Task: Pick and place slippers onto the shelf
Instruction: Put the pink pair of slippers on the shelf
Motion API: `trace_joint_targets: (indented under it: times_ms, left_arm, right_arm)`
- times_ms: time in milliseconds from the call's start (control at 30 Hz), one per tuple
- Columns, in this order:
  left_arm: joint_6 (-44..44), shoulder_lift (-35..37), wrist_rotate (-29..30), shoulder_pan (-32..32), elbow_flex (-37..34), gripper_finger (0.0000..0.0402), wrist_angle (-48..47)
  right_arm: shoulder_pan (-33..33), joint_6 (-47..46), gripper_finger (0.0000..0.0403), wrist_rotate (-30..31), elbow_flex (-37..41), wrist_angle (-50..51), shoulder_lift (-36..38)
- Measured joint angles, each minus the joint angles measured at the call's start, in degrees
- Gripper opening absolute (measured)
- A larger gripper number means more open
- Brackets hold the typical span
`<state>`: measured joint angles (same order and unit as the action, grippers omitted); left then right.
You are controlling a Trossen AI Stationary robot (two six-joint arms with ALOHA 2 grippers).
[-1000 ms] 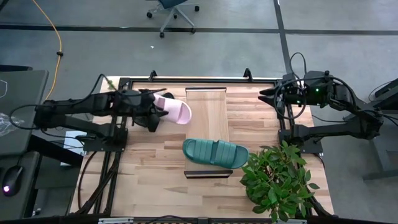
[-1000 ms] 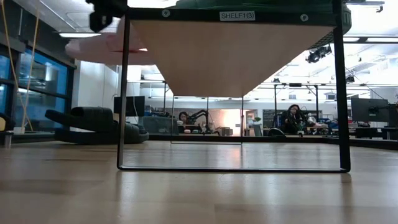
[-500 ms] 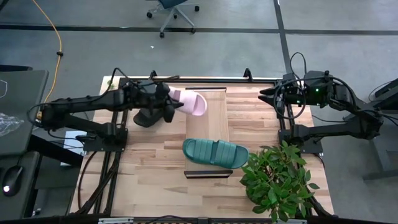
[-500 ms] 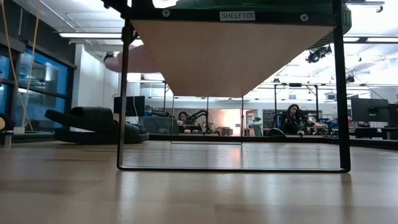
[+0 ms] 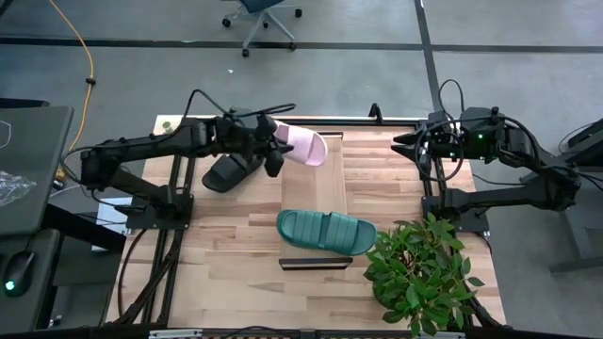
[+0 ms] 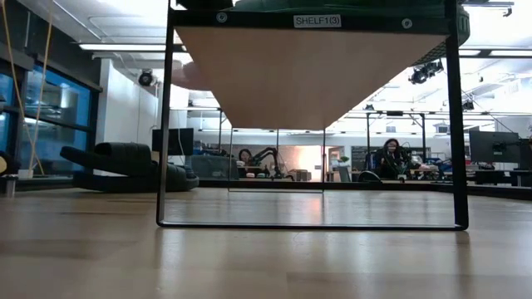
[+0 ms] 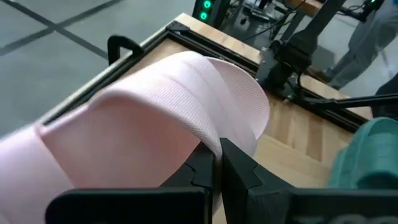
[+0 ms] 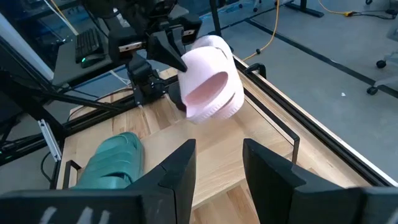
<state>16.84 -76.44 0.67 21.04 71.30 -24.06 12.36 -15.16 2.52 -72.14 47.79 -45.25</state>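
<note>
Teal foam sits nearest: the green slipper lies flat across the near end of the shelf, just inside the dark rail there. Beside it, at the table's near right corner, a leafy potted plant spreads over the edge.

Further back on the left, the black slipper rests on the tabletop, beside the shelf and right under the left arm. Above it, the left gripper reaches in from the left with its fingers pinched tight on the ribbed strap of the pink slipper. That pink slipper hangs in the air, tilted, over the far left part of the shelf, clear of the board. From across the table its open toe end faces out, with the teal one lower and nearer.

Over at the far right corner, the right gripper waits off the shelf, pointed towards the action, its fingers spread apart with nothing between them.

Beyond the table, an office chair stands on the grey floor, and a yellow cable trails down the left.
</note>
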Motion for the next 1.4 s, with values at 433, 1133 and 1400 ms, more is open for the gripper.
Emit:
trace_joint_targets:
  times_ms: [433,1133,1400]
  left_arm:
    - [0.1,-9.4,-1.3,0.0,7.9,0.0000,0.3]
    - [8.9,-12.4,9.4,-3.3,8.7,0.0000,5.3]
    - [11.4,-14.8,10.8,-4.3,8.7,0.0000,9.0]
  right_arm:
    - [0.0,1.1,0.0123,-1.3,0.0,0.0,0.0]
    - [0.0,6.6,0.0123,-5.1,0.0,0.0,0.0]
    - [0.0,7.5,0.0123,-6.2,0.0,0.2,0.1]
